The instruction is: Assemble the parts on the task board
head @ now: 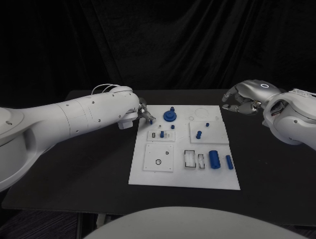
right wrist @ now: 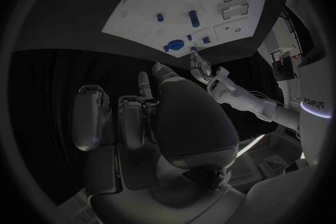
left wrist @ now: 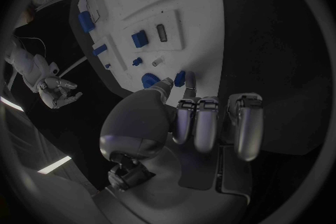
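- Head view: the task board point(head: 185, 172) lies in the middle of the black table point(head: 72, 169). A round blue part point(head: 170, 116) with a peg stands at its far edge, and some small blue pegs point(head: 172, 127) seem seated near it.
- 2 blue parts, a thick cylinder point(head: 214, 159) and a thin one point(head: 229, 162), lie loose at the near right, so the assembly looks to be only partly done.
- The left hand point(head: 143, 114) is at the board's far left corner; its fingers lie close together, and whether it holds something cannot be told.
- The right hand point(head: 245, 99) hovers beyond the far right corner with curled fingers, holding nothing visible.
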`<state>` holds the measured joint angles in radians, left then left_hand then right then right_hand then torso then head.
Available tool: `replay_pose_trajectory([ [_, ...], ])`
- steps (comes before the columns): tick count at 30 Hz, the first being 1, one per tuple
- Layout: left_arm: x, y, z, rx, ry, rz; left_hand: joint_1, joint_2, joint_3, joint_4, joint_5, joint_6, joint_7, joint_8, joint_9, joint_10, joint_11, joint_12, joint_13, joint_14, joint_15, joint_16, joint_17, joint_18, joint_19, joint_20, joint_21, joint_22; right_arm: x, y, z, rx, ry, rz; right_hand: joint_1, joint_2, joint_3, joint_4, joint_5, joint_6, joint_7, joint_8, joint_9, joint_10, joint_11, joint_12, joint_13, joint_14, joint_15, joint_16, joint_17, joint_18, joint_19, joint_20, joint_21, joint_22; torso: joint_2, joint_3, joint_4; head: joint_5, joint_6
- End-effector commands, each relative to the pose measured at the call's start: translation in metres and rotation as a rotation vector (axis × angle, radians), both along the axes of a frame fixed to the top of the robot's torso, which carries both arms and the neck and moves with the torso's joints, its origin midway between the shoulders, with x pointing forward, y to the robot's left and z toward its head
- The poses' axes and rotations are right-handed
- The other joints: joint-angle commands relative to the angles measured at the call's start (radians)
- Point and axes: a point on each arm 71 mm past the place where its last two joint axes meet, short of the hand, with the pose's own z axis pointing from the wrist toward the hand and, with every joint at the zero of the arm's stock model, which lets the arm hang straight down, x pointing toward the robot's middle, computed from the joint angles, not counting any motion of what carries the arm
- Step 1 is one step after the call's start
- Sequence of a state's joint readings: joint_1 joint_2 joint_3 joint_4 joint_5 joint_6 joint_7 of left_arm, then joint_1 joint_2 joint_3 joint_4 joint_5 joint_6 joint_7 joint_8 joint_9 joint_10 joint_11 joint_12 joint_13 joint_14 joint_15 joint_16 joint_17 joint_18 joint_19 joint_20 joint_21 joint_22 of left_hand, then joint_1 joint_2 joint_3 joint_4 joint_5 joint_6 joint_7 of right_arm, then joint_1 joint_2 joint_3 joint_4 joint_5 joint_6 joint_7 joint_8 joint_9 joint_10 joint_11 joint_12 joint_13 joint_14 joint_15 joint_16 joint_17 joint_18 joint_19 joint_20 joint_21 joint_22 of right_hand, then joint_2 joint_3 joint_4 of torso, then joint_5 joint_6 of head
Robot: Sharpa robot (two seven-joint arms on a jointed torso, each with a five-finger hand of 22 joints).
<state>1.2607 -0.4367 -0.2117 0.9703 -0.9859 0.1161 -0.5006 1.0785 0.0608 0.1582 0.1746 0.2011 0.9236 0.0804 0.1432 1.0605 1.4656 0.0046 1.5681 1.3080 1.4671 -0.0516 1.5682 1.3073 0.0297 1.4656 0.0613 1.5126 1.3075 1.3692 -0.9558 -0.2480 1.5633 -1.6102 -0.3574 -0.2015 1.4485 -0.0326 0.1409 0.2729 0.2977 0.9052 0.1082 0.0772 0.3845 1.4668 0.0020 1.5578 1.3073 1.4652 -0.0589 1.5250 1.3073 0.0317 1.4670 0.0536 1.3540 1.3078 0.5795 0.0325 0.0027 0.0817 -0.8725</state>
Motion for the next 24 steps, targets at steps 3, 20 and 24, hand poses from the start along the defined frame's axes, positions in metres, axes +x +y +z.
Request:
replay_pose_trajectory([
  [3,-0.0006,-0.0035,-0.0013,-0.022,-0.002,-0.02,0.027,0.008,0.01,-0.019,0.009,-0.007,0.0,-0.005,0.005,0.105,0.005,0.003,0.263,0.104,0.009,0.003,0.263,-0.005,0.042,0.007,-0.002,0.199,-0.0004,-0.0009,-0.0013,-0.01,0.009,-0.013,0.002,-0.005,0.005,0.002,0.003,0.006,-0.003,-0.006,-0.002,0.083,0.008,-0.004,0.246,0.092,0.005,-0.006,0.224,0.018,0.012,0.002,-0.007,0.197,0.0,0.0,0.0006,-0.002,0.0],
  [20,-0.0025,-0.0045,-0.0072,-0.023,0.01,-0.023,0.032,0.006,0.013,-0.025,0.006,-0.012,0.002,-0.008,0.006,0.105,0.005,0.003,0.263,0.104,0.009,0.003,0.263,-0.006,0.043,0.008,-0.001,0.201,-0.0011,0.0,-0.0021,-0.016,0.02,-0.015,-0.002,-0.007,0.003,0.005,0.005,0.007,-0.004,-0.006,-0.002,0.095,0.007,0.006,0.256,0.095,0.005,0.005,0.232,0.015,0.017,0.002,0.006,0.201,0.0,0.0002,-0.0001,-0.006,0.0],
  [24,-0.0022,-0.0039,-0.0079,-0.025,0.007,-0.021,0.033,0.007,0.014,-0.026,0.006,-0.012,0.002,-0.009,0.007,0.105,0.006,0.003,0.263,0.104,0.009,0.003,0.263,-0.006,0.043,0.008,-0.001,0.201,-0.001,-0.0002,-0.0023,-0.018,0.022,-0.016,-0.004,-0.008,0.002,0.006,0.007,0.007,-0.005,-0.006,-0.003,0.096,0.007,0.007,0.257,0.095,0.004,0.005,0.233,0.015,0.017,0.002,0.006,0.201,0.0,0.0003,0.0002,-0.006,0.0],
])
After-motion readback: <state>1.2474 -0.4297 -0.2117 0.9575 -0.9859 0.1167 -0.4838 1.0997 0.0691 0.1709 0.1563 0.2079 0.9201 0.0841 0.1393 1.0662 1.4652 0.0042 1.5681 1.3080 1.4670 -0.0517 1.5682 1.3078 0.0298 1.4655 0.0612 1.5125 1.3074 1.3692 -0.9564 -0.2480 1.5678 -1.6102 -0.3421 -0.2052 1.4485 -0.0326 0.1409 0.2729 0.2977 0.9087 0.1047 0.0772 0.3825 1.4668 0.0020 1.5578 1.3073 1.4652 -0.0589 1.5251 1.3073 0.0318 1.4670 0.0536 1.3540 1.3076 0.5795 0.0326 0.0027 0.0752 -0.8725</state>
